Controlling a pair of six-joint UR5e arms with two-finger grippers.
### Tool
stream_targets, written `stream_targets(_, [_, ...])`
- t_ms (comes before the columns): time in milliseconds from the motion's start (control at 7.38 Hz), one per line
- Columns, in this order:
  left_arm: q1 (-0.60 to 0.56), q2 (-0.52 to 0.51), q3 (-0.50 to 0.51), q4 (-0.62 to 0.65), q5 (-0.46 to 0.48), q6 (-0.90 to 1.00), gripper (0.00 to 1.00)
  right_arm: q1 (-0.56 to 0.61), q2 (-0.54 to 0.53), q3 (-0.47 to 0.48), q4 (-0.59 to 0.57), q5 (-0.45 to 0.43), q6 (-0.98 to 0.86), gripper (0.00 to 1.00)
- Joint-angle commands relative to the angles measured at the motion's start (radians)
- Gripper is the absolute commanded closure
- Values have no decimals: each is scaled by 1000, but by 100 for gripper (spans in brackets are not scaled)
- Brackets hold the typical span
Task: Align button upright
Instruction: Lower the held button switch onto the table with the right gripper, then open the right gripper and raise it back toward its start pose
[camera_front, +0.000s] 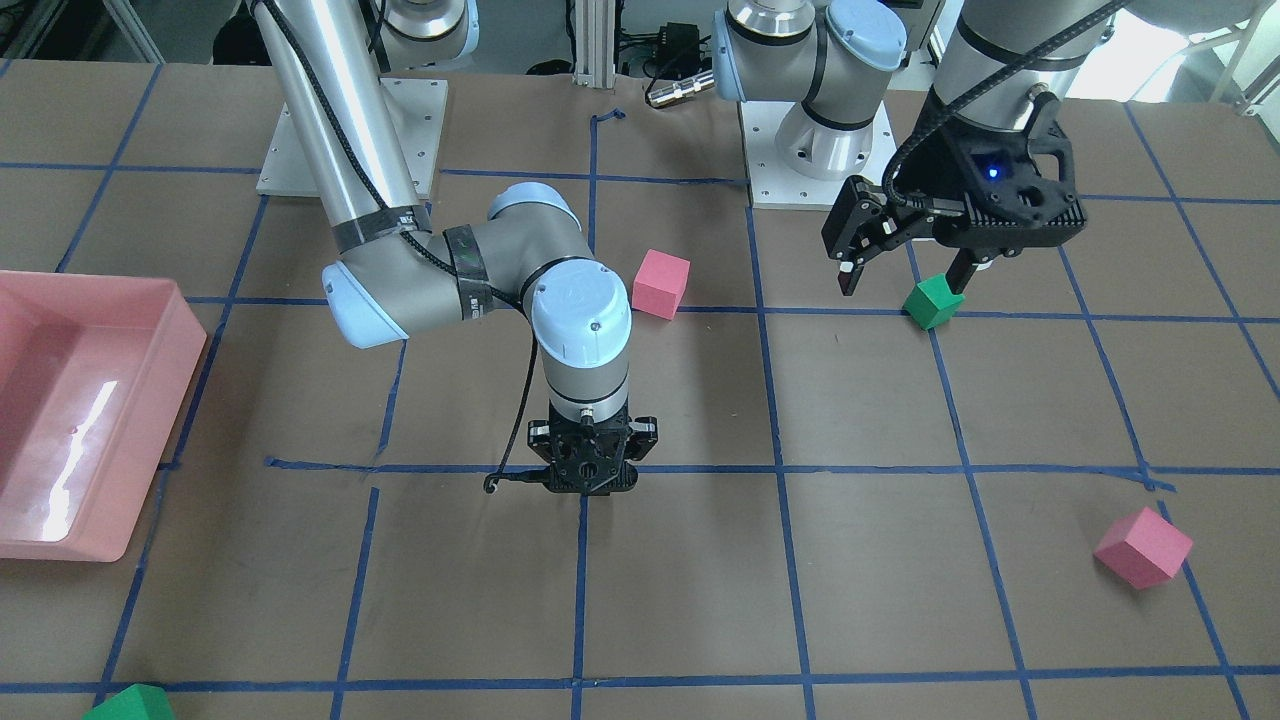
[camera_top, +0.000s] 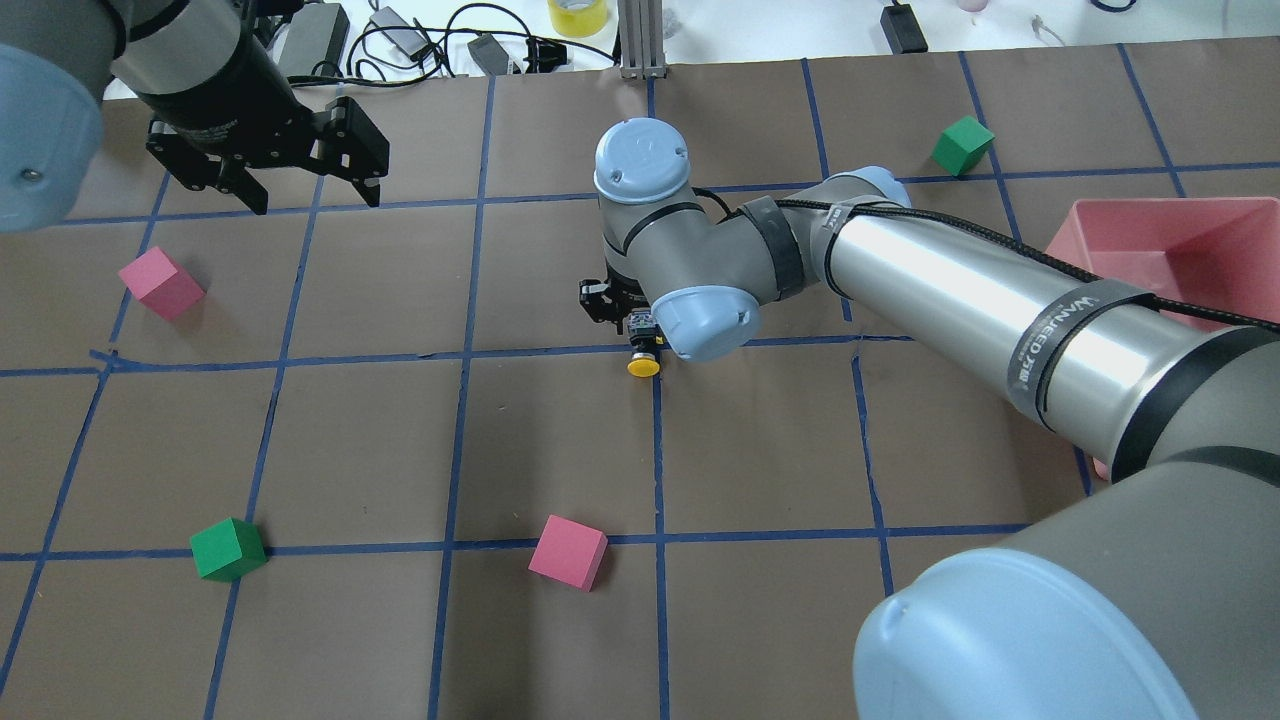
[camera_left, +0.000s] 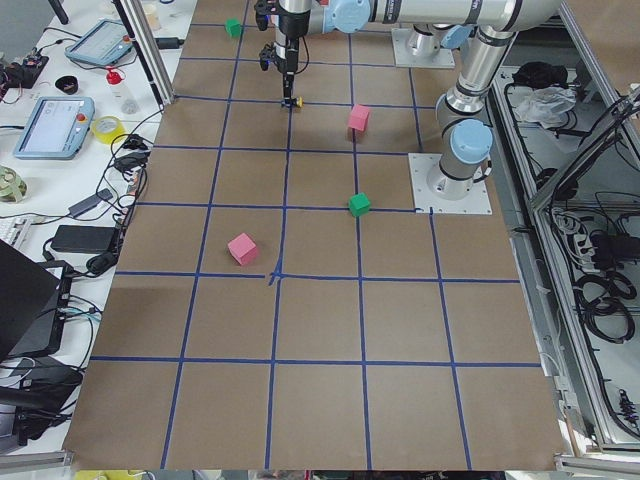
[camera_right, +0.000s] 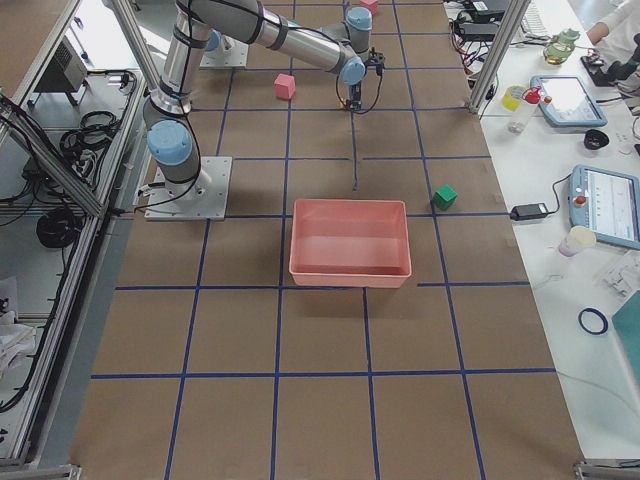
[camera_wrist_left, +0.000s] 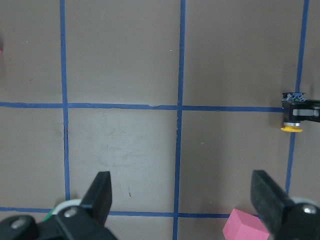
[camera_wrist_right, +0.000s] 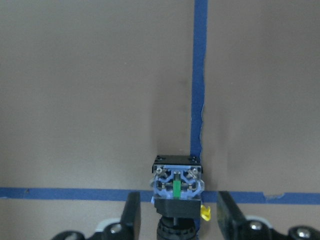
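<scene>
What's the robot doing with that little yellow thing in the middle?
The right gripper sits low over the button, with its open fingers on either side of the black body and not squeezing it. The button seems to lie on its side by a blue tape line, so it is not upright yet. The left gripper hangs open and empty, high above the table off to one side.

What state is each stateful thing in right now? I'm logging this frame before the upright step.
button: lying on its side, not upright, not gripped.
right claw: open, straddling the button, with a gap on each side.
left claw: open, holding nothing.
pink tray: open side up.
</scene>
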Motion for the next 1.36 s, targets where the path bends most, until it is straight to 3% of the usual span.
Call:
stream_targets(0, [0,-1,0,0,0,0,0,-1,-45,0,9,2,-13,12])
stream_targets(271, [0,-1,-1,0,1,0,0,-17,-115,-9,59,-17,-82,4])
stream_targets(407, [0,-1,0,0,1,0,0,-67,-195,-19,163,-9,-93,1])
stream_targets(678, [-2,2,-1,0,1,0,0,-232,-375,-73,484,-4,-279,0])
stream_targets(949, [-2,10,-1,-12,4,0,0,-366,-437,-185,738,-17,-481,0])
stream_targets(1220, [-2,8,-1,-12,3,-2,0,-406,-461,-232,774,-8,-525,0])
